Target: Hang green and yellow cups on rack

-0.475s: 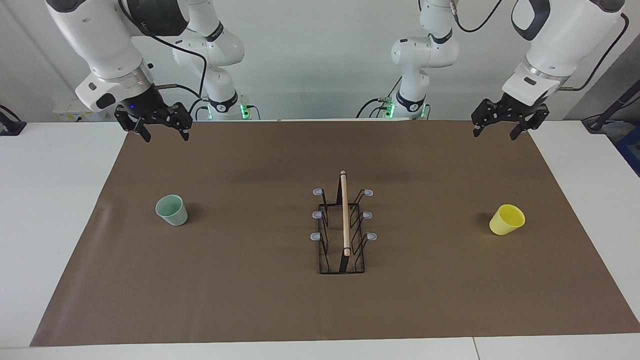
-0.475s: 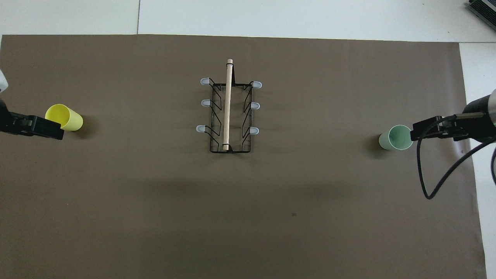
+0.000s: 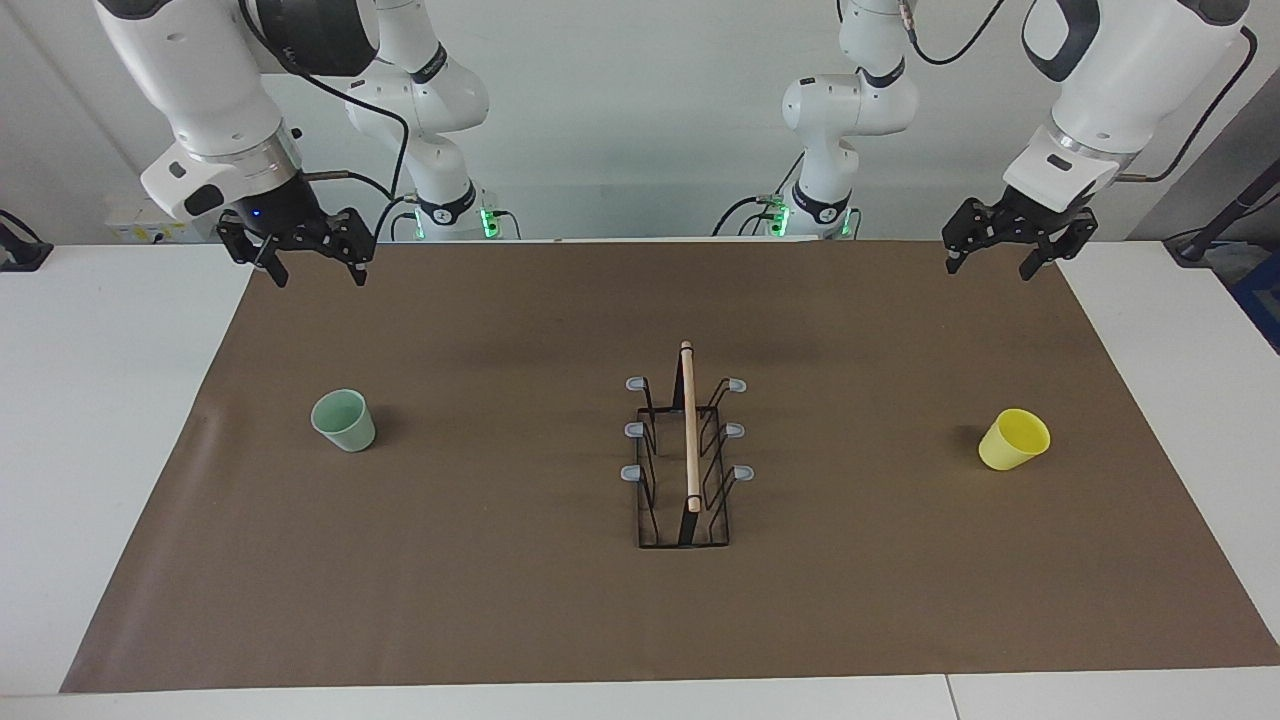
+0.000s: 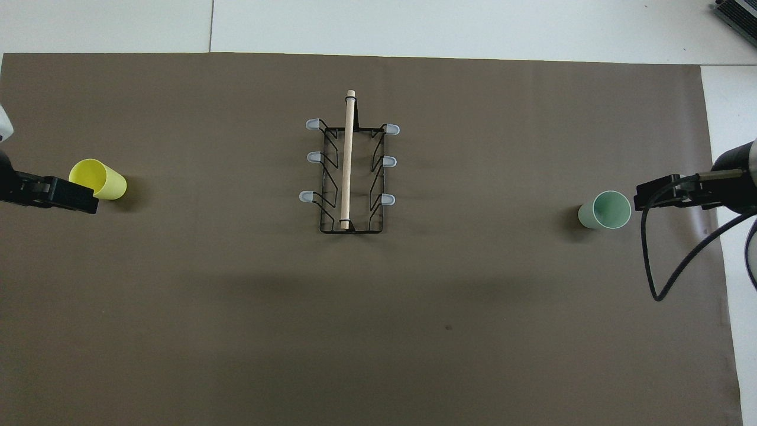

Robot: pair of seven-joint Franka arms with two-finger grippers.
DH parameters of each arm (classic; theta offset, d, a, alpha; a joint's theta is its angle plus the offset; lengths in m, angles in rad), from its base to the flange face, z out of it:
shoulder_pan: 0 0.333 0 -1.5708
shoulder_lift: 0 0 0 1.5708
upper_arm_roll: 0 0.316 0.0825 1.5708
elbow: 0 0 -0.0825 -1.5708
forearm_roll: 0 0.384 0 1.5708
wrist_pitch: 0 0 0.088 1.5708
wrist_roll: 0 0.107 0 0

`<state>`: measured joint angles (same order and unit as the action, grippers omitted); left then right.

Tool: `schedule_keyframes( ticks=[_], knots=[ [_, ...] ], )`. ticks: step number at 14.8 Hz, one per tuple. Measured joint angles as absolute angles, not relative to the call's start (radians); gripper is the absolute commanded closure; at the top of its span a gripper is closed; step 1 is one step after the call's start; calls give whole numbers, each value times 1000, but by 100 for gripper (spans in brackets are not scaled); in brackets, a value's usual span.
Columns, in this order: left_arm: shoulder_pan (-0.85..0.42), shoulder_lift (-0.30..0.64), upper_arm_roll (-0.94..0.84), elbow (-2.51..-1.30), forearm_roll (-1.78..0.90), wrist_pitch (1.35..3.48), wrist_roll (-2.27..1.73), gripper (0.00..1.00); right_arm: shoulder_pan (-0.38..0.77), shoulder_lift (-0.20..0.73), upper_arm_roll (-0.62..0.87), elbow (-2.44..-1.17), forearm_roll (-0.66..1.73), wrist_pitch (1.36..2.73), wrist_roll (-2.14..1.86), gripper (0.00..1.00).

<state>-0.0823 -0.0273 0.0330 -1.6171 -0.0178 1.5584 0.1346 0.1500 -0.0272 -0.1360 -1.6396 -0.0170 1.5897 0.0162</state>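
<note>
Both claws are raised over opposite ends of the brown mat (image 3: 500, 600) on the white worktop (image 3: 100, 400). Left claw (image 3: 1000, 262) is over the mat at the left arm's end, fingers spread, nothing held. Right claw (image 3: 312, 268) is over the mat at the right arm's end, likewise spread and empty. Rack (image 3: 686, 470) stands mid-mat, all six prongs bare. Yellow cup (image 3: 1014, 439) is beside it toward the left arm's end, upright; green cup (image 3: 343, 420) stands upright toward the right arm's end.
</note>
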Motion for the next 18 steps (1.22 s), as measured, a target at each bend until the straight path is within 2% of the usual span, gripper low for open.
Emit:
schedule_keyframes(
  ticks=[4, 7, 9, 18],
  knots=[
    [-83, -27, 31, -1618, -18, 1557, 135, 0, 151, -32, -136, -1673, -17, 1609, 16, 0],
    [-83, -27, 31, -1618, -18, 1552, 133, 0, 160, -38, -134, -1753, -17, 1733, 61, 0],
    [-83, -28, 31, -1618, -18, 1552, 131, 0, 176, -25, -133, -1812, -25, 1767, 53, 0],
    [-83, -28, 30, -1616, -18, 1552, 114, 0, 282, 205, -128, -1849, -388, 1819, -430, 0]
  ],
)
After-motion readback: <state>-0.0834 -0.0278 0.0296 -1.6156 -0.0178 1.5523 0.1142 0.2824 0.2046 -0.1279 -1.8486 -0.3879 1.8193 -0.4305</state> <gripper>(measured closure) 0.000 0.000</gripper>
